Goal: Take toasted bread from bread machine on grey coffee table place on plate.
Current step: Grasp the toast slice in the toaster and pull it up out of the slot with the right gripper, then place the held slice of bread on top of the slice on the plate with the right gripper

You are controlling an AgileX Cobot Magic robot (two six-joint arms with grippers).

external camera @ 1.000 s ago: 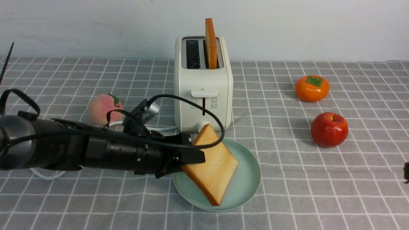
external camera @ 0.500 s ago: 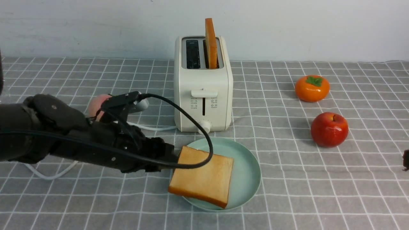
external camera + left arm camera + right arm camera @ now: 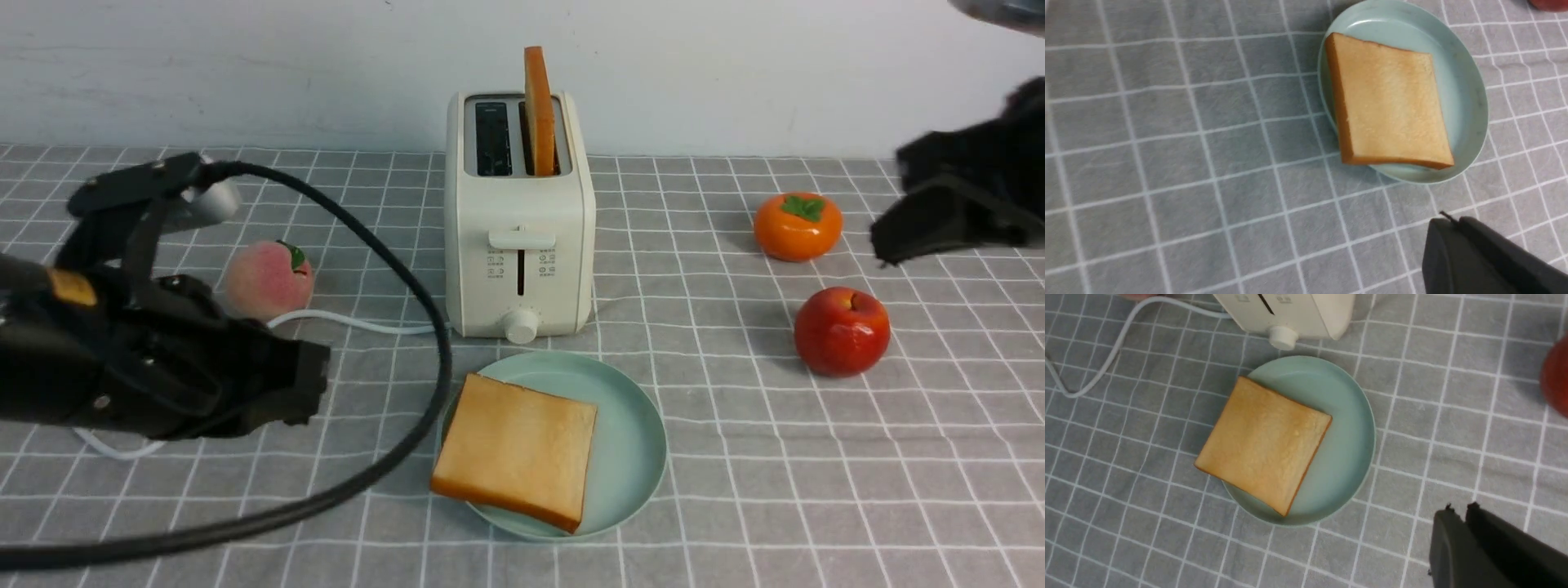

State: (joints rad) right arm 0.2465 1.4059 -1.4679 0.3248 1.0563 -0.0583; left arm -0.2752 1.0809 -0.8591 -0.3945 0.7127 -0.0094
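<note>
One slice of toasted bread [image 3: 514, 449] lies flat on the mint-green plate [image 3: 629, 441], overhanging its left rim. A second slice [image 3: 538, 110] stands upright in the right slot of the cream-white bread machine [image 3: 519, 220], just behind the plate on the grey coffee table [image 3: 735, 490]. My left gripper [image 3: 314, 384] is shut and empty, a hand's width left of the plate. In the left wrist view its tips [image 3: 1447, 220] hover over cloth near the plate [image 3: 1466, 81] and slice [image 3: 1390, 104]. My right gripper [image 3: 890, 237] hangs high at the far right, fingers together, holding nothing; its tips [image 3: 1459, 510] are apart from the plate [image 3: 1347, 428].
A peach [image 3: 268, 279] sits left of the toaster, beside the white cord [image 3: 359, 325]. A persimmon [image 3: 797, 225] and a red apple [image 3: 842, 330] stand to the right, below my right arm. My left arm's black cable [image 3: 424, 359] loops down close to the plate's left side.
The left gripper let go of the slice, which now lies flat on the plate, then pulled back to the left and shut. The right arm rose into view at the upper right.
</note>
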